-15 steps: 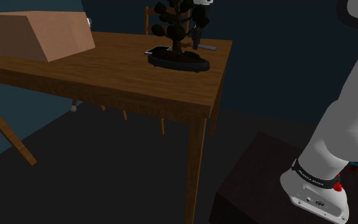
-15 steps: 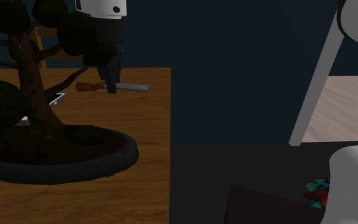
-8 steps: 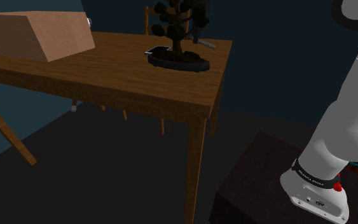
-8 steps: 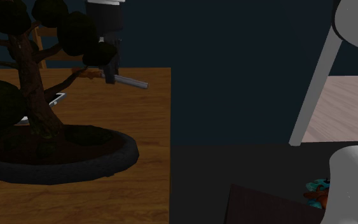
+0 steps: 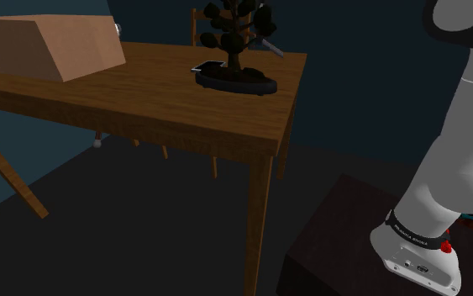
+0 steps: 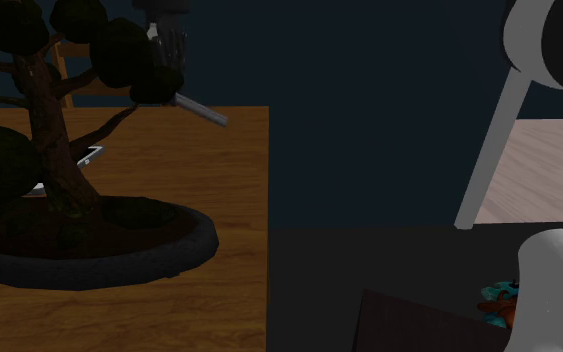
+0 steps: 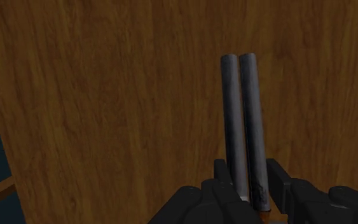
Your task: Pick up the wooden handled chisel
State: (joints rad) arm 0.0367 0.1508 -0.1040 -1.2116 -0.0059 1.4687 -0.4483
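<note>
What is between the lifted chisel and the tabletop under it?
Nothing: in the wrist view, bare wooden tabletop shows beneath the chisel, which the claw clasps.

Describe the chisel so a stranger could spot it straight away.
Find the wooden table and the dark bonsai tree in its black tray. Beside the tree's upper foliage, the black tool clasps the chisel off the table. It's the only slanting grey metal shaft there.
</note>
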